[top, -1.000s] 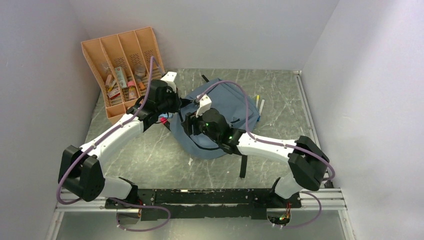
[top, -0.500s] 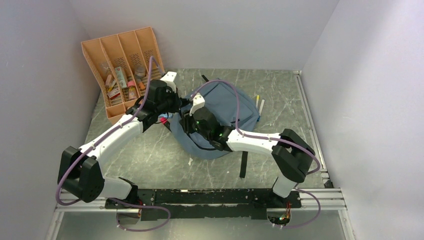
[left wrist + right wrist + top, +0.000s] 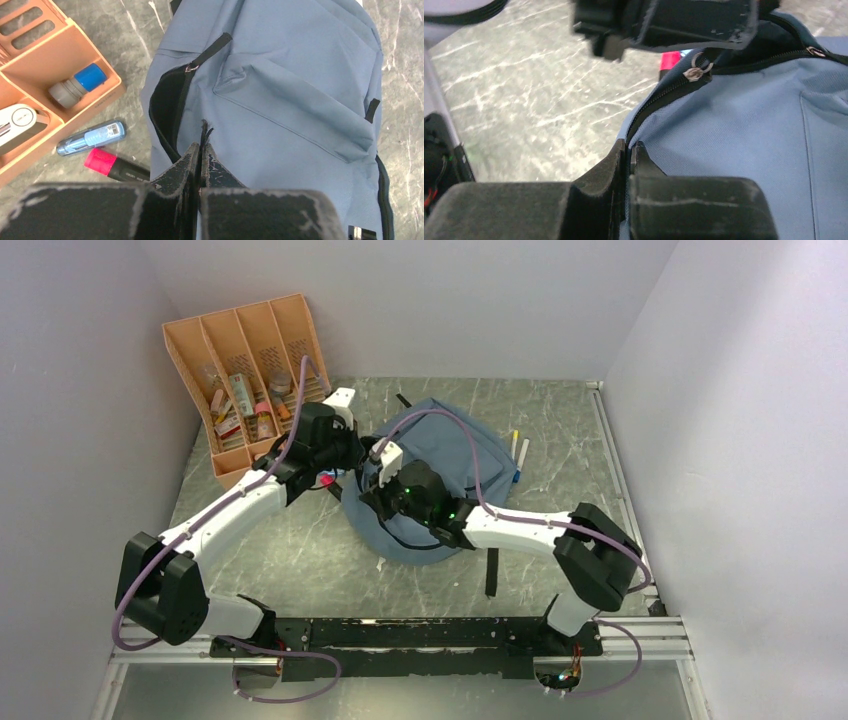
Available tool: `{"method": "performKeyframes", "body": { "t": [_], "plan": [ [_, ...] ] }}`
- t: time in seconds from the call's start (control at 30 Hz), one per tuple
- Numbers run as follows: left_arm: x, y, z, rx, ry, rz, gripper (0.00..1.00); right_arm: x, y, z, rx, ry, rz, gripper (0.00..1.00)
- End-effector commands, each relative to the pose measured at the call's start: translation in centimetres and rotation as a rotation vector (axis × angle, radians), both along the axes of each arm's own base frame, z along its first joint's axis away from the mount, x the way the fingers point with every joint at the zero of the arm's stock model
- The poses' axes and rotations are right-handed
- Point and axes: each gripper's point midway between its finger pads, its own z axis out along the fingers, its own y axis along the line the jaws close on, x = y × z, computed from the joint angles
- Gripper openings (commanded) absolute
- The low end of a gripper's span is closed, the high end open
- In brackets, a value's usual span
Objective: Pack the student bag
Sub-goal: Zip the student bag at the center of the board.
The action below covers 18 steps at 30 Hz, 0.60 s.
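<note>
Table (image 3: 560, 440): student bag (image 3: 300, 75) in L+R fingers (image 3: 182, 167)

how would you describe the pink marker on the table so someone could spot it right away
Find the soft grey-blue fabric backpack, then the orange plastic slotted organiser beside its open zipper. Two pens lie on the grey marble table between them. The pink-and-black marker is the one with a bright pink end, unlike the pale blue translucent pen next to it.

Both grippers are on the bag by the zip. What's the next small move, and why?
Probably draw the left gripper and right gripper slightly apart: both are shut on the student bag fabric beside its opening, which gapes only narrowly.
</note>
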Motion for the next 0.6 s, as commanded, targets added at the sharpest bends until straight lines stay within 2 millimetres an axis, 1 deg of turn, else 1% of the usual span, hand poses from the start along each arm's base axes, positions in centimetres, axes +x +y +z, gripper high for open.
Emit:
{"method": "performKeyframes", "body": {
  "t": [0.0, 0.17, 0.3, 0.43, 0.57],
  "plan": [
    [1.1, -0.6, 3.3, -0.065, -0.101, -0.01, 0.05, -6.2, 1.0, 0.8, 0.027, -0.005, 0.323, 0.0],
    [1.1, -0.5, 3.1, -0.059, -0.099, -0.001, 0.05, -9.7, -0.4, 0.1, -0.025, 0.013, 0.5, 0.0],
    [1.2, -0.3, 3.0, -0.053, -0.097, 0.009, 0.05, -11.9, -1.9, -0.3, -0.075, 0.006, 0.61, 0.0],
    [1.3, -0.3, 2.8, -0.05, -0.092, 0.012, 0.05, -14.7, -3.5, -0.4, -0.104, 0.044, 0.737, 0.0],
    [1.3, -0.3, 2.6, -0.048, -0.089, 0.011, 0.05, -17.0, -5.4, -1.0, -0.158, 0.113, 0.842, 0.0]
  ]
}}
